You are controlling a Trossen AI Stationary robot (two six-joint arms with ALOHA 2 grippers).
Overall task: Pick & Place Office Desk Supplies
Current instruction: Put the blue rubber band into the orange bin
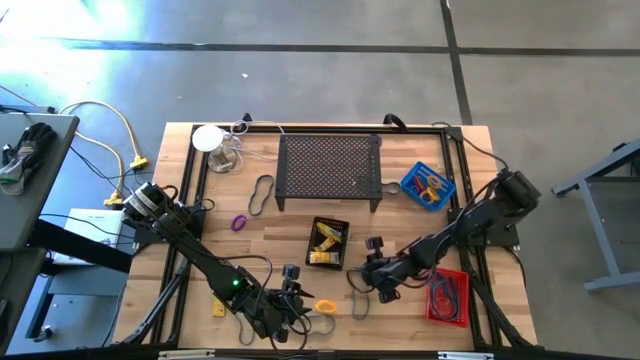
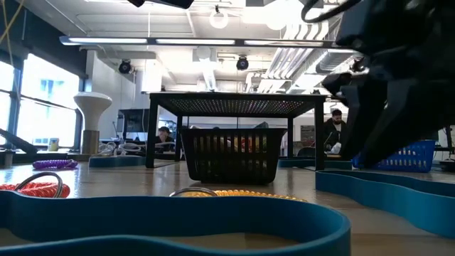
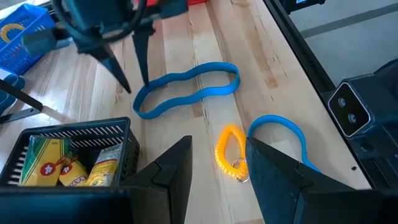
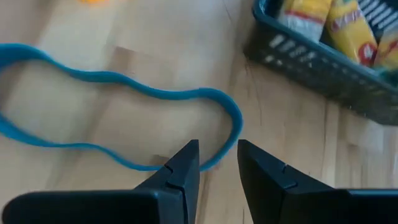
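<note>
R gripper (image 4: 217, 163) jaws open just above blue band (image 4: 124, 93); L gripper (image 3: 217, 165) open over orange coil ring (image 3: 231, 152), prob. not touching.

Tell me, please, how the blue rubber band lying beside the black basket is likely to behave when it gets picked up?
The blue rubber band will probably be floppy: it lies flat on the wooden table in a wavy, uneven loop. It looks thin, so likely very light. Lifted at one edge by the right hand, it would probably sag and stretch rather than keep its shape.
</note>
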